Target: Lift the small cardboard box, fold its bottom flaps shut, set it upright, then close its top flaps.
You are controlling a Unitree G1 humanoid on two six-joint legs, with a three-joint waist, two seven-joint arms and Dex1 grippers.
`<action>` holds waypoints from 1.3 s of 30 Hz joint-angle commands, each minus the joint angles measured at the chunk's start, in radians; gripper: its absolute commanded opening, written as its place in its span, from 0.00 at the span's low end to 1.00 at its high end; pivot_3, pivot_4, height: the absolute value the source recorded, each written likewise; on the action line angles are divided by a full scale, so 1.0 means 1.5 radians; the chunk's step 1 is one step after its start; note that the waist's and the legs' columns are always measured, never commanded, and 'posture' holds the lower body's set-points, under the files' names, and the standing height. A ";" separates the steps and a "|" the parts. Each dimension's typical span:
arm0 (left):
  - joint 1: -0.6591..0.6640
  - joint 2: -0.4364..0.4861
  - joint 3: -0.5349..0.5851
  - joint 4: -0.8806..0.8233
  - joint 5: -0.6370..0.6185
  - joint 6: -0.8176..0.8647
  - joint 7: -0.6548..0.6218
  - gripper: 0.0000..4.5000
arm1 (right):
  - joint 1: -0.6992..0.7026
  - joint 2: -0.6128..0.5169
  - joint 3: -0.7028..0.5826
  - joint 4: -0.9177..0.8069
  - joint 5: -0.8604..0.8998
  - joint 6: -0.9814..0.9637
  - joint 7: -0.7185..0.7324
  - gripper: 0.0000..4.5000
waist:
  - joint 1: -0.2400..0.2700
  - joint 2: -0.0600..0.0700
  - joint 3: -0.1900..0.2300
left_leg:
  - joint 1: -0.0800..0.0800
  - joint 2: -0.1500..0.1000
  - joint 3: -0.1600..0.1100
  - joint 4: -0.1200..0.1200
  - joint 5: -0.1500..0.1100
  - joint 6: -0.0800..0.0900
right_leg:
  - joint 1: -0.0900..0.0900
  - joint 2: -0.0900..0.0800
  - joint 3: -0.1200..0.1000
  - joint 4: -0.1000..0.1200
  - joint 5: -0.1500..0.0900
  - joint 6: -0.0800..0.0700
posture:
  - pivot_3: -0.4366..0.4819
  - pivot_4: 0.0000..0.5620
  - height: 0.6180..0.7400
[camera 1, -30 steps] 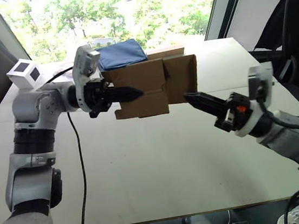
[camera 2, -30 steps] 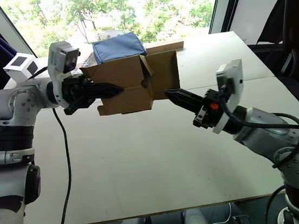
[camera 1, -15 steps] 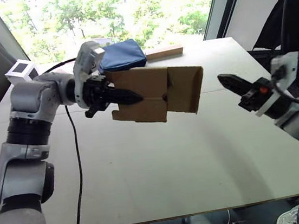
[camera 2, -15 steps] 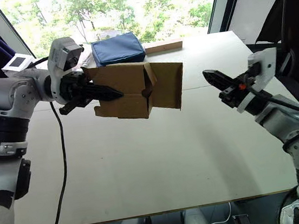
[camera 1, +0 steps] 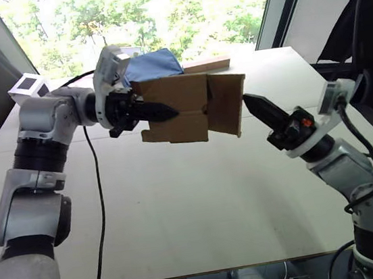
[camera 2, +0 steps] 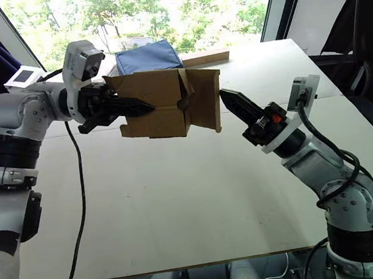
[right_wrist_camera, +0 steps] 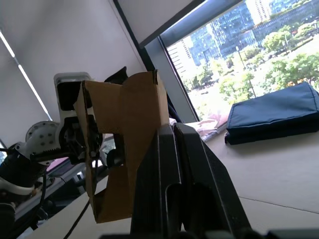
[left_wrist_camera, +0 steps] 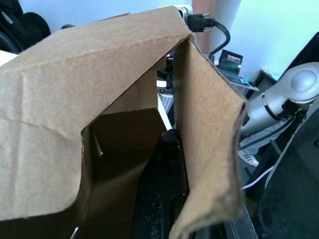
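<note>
1. Two grippers: our left gripper (camera 1: 159, 111) grasps the small cardboard box (camera 1: 177, 110) aloft; our right gripper (camera 1: 257, 107), clenched, points beside its flaps.
2. At 12 o'clock behind lie a blue pouch (camera 1: 152, 67) and wooden block (camera 1: 206, 64); white cube (camera 1: 28, 87) at 10.

High-rise office: white table (camera 1: 201, 206), city-view window (camera 2: 157, 10).

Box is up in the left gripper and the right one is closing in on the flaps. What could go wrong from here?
1. The left gripper pinches only one wall of the small cardboard box, held above the table; a sideways push from the right gripper might twist or pull it free.
2. The right gripper's shut fingers point at the flap edge-on; they may dent the flap rather than fold it.
</note>
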 commanded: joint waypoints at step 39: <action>-0.008 -0.012 0.056 -0.025 0.021 0.013 -0.003 0.00 | 0.009 0.201 0.090 -0.003 0.059 -0.090 -0.034 0.27 | -0.002 0.000 0.000 | 0.000 0.000 0.000 0.000 0.000 0.000 | -0.001 0.000 0.000 0.001 0.000 0.000 | 0.48 0.27 1.00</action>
